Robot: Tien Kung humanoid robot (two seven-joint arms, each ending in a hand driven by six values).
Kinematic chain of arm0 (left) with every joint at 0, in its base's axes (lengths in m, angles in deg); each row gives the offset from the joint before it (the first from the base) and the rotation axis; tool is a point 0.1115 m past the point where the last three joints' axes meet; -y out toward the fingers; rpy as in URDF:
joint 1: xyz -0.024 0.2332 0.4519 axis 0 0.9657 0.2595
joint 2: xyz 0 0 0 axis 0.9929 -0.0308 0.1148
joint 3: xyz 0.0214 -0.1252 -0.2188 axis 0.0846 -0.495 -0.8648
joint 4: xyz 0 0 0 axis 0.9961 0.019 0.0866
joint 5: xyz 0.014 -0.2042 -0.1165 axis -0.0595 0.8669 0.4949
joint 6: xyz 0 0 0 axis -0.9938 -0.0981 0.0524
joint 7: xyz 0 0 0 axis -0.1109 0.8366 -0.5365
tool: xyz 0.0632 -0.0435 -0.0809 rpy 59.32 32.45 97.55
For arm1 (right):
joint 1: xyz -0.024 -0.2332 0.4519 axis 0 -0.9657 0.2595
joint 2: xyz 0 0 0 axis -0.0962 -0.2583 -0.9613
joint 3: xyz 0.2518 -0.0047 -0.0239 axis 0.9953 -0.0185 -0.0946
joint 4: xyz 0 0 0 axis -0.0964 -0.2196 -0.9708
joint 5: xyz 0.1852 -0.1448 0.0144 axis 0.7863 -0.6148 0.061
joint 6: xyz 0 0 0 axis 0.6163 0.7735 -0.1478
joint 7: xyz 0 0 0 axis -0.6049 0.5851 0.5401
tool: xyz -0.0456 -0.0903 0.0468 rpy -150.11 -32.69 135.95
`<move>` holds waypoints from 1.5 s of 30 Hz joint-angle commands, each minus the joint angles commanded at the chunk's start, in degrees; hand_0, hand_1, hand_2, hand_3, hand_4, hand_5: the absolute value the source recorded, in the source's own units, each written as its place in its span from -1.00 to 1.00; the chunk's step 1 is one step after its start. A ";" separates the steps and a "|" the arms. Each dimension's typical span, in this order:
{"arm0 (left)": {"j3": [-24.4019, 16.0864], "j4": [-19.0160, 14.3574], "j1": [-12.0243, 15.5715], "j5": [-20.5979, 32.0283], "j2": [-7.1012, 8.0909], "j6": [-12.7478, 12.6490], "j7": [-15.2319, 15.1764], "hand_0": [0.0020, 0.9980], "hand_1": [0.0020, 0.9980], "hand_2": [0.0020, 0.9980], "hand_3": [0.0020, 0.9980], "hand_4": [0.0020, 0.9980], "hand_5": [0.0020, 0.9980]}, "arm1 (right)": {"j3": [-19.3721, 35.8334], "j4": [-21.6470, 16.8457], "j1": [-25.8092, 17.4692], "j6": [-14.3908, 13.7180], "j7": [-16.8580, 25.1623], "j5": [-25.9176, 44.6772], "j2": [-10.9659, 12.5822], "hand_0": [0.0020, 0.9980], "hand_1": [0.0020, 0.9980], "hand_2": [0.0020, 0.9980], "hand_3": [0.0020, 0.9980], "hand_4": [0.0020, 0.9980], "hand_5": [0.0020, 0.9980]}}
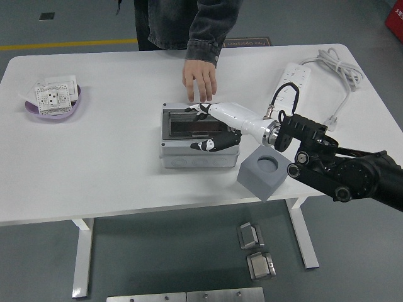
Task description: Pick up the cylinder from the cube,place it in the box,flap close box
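Observation:
The grey box (198,153) stands at the table's middle with its dark smoked flap (189,124) lying down flat over the opening. My right hand (208,129), white with black fingertips, rests on the flap's right side with the fingers spread and holds nothing. The grey cube (264,171) stands right of the box, and its round socket on top is empty. The cylinder does not show clearly through the flap. A person's hand (200,78) rests flat on the table just behind the box. My left arm is out of view.
A purple bowl (53,100) with white socket parts sits at the far left. A white power strip (295,77) and its cable lie at the back right. The cube stands near the table's front edge.

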 joint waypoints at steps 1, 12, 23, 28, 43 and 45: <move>-1.22 0.06 0.09 -1.22 0.02 -0.02 0.50 0.32 0.29 0.03 0.15 0.13 -0.60 | 1.22 -0.23 -0.66 0.12 -0.14 -0.72 0.57 0.66 0.46 0.46 0.86 0.68 0.07; -11.10 0.57 2.17 -10.95 -0.04 -0.15 3.66 0.32 0.29 0.03 0.15 0.12 -0.60 | 22.54 -13.17 -15.11 4.22 -4.93 -10.65 11.90 0.66 0.44 0.43 0.86 0.67 0.09; -6.70 0.69 3.24 -5.97 -1.15 -0.09 1.72 0.32 0.29 0.03 0.15 0.12 -0.60 | 46.63 -16.94 -34.51 2.51 9.82 11.08 10.73 0.55 0.39 0.39 0.63 0.66 0.11; -6.66 0.70 3.32 -5.40 -1.36 -0.13 1.33 0.32 0.30 0.04 0.15 0.12 -0.60 | 57.37 -17.30 -40.94 3.60 10.86 22.11 13.15 0.44 0.35 0.38 0.58 0.64 0.12; -5.63 0.70 3.10 -4.27 -1.83 -0.08 1.01 0.32 0.30 0.06 0.16 0.13 -0.59 | 70.13 -13.26 -42.39 21.71 6.33 55.30 11.44 0.66 0.56 0.62 0.76 0.70 0.27; -5.82 0.70 3.15 -4.60 -1.84 -0.07 1.11 0.32 0.30 0.06 0.16 0.13 -0.59 | 69.81 -13.10 -42.32 24.40 4.49 59.42 11.43 0.66 0.56 0.62 0.76 0.70 0.27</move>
